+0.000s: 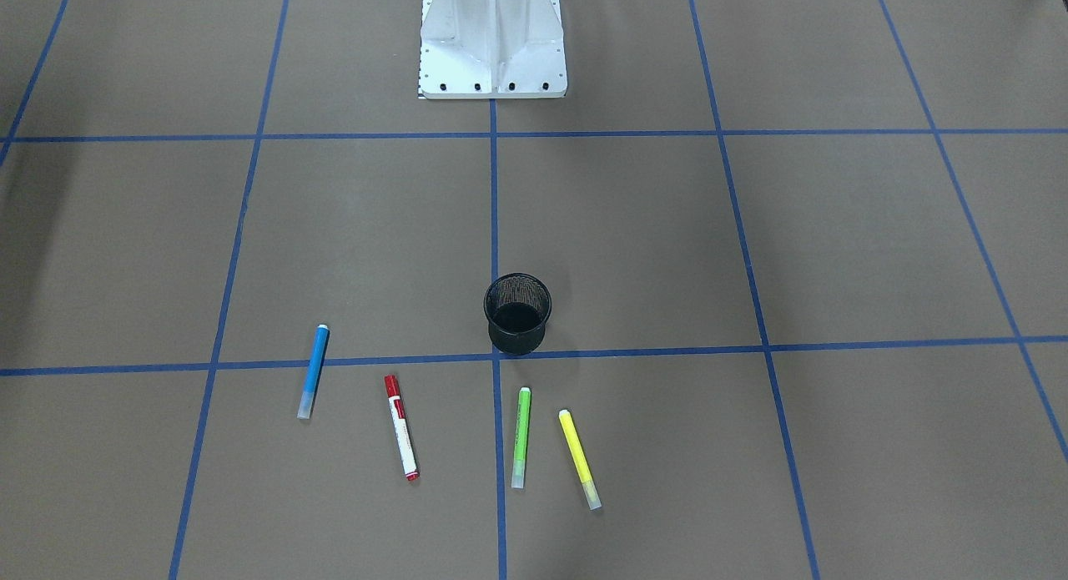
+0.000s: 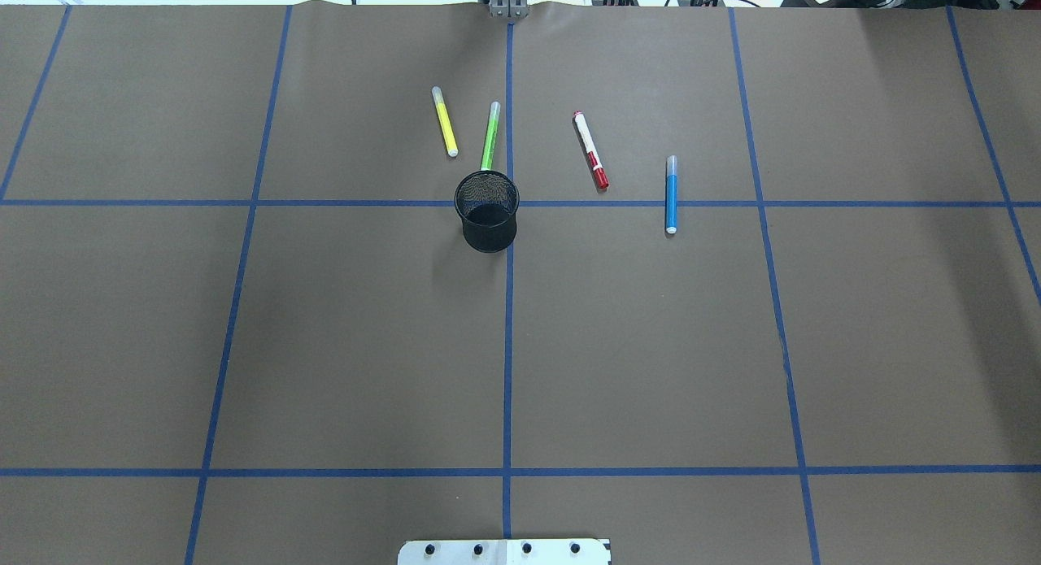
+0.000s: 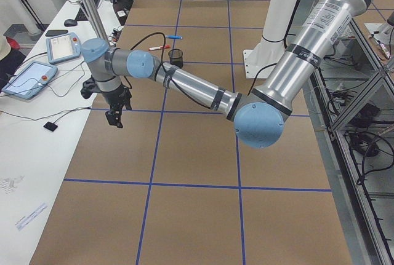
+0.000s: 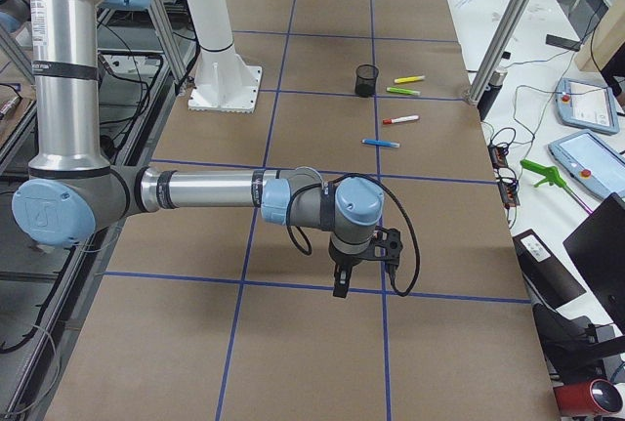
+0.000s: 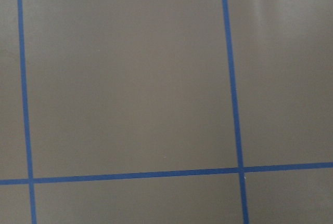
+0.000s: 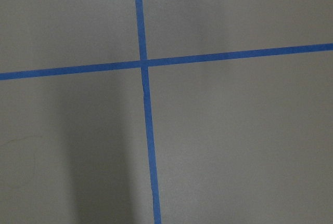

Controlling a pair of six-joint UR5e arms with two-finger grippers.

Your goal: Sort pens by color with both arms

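Four pens lie flat on the brown table beyond a black mesh cup [image 2: 487, 211]. The yellow pen [image 2: 444, 121] and the lime green pen [image 2: 490, 136] lie left of the centre line. The white pen with the red cap [image 2: 590, 150] and the blue pen [image 2: 671, 194] lie right of it. All four also show in the front view: blue [image 1: 314, 371], red-capped [image 1: 400, 426], green [image 1: 521, 436], yellow [image 1: 579, 458]. My left gripper [image 3: 113, 118] hangs over the table's left end, far from the pens. My right gripper [image 4: 341, 282] hangs over the right end. Both are open.
The white base pedestal [image 1: 492, 42] stands at the table's near edge by the robot. Blue tape lines [image 2: 508, 337] divide the table into squares. A side bench with tablets [image 3: 31, 78] runs along the far edge, and a metal post [image 4: 498, 50] stands near the pens.
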